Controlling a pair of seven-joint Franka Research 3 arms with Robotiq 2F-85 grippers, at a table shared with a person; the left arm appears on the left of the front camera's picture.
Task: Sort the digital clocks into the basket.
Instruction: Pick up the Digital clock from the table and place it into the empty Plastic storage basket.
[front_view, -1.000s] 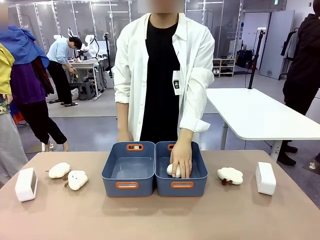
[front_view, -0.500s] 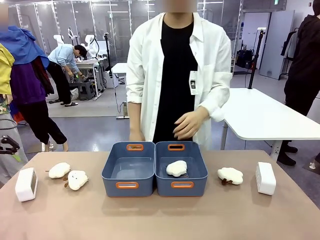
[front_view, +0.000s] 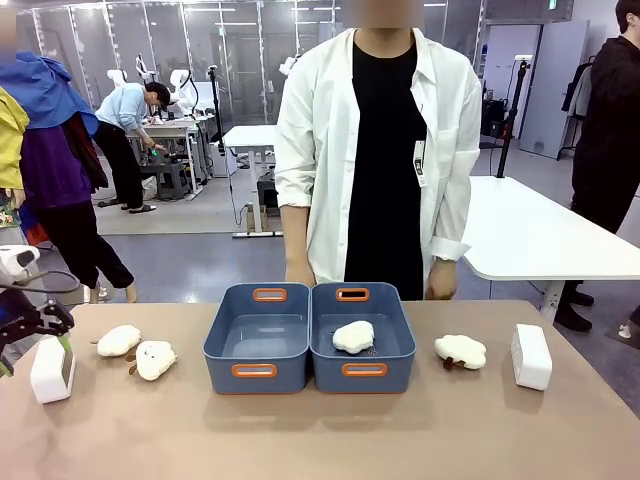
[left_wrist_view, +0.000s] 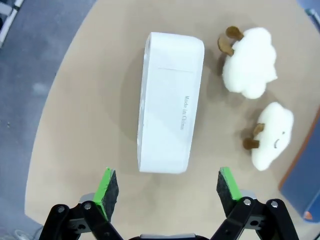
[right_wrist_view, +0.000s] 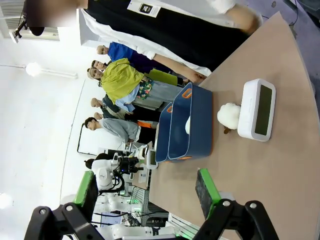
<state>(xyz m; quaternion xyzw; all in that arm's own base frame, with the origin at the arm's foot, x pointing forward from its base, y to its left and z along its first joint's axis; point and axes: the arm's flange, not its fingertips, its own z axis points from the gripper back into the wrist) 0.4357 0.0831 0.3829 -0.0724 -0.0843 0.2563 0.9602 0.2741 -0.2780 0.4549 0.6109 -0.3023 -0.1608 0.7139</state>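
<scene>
One white digital clock (front_view: 52, 368) stands at the table's far left, and my open left gripper (front_view: 20, 335) hangs just above and beside it. In the left wrist view that clock (left_wrist_view: 170, 102) lies ahead between the open green-padded fingers of my left gripper (left_wrist_view: 168, 186), untouched. The other clock (front_view: 531, 356) stands at the far right. It also shows as the clock (right_wrist_view: 256, 110) well ahead of my open, empty right gripper (right_wrist_view: 146, 191). Two slate-blue baskets sit mid-table: the left basket (front_view: 258, 340) is empty and the right basket (front_view: 385, 345) holds a plush toy (front_view: 353, 336).
Two plush toys (front_view: 118, 340) (front_view: 155, 359) lie between the left clock and the baskets. Another plush toy (front_view: 460, 351) lies left of the right clock. A person in a white coat (front_view: 380, 150) stands at the far edge, hands at their sides.
The person let go of the plush toy in the right basket, drew the hand back and stepped to the right. My left arm came into view over the left clock.
</scene>
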